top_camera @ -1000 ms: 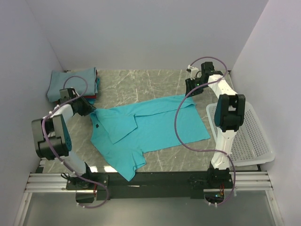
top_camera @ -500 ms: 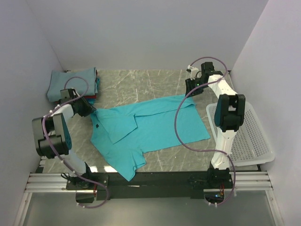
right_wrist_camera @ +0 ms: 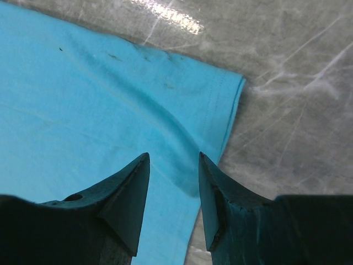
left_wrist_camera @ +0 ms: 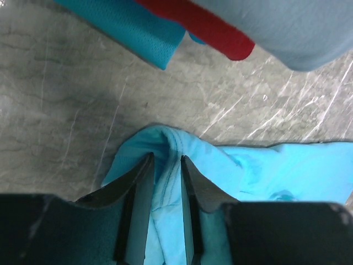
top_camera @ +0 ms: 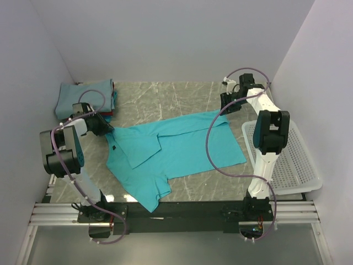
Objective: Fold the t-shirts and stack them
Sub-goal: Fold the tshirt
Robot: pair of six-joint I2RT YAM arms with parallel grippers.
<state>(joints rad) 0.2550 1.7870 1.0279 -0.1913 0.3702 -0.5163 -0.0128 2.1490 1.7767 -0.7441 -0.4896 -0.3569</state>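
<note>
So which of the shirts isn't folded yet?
The bright turquoise shirt, spread across the middle of the table; the others sit folded in a stack at the far left corner.

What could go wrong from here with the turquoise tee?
Left pincer stands part open around only a narrow ridge at the turquoise t-shirt edge; it may slip on lifting. Right pincer stands open over the hem corner; a one-sided lift would likely drag and bunch the cloth. The folded stack lies close beside the left pincer; a swing could nudge it.
</note>
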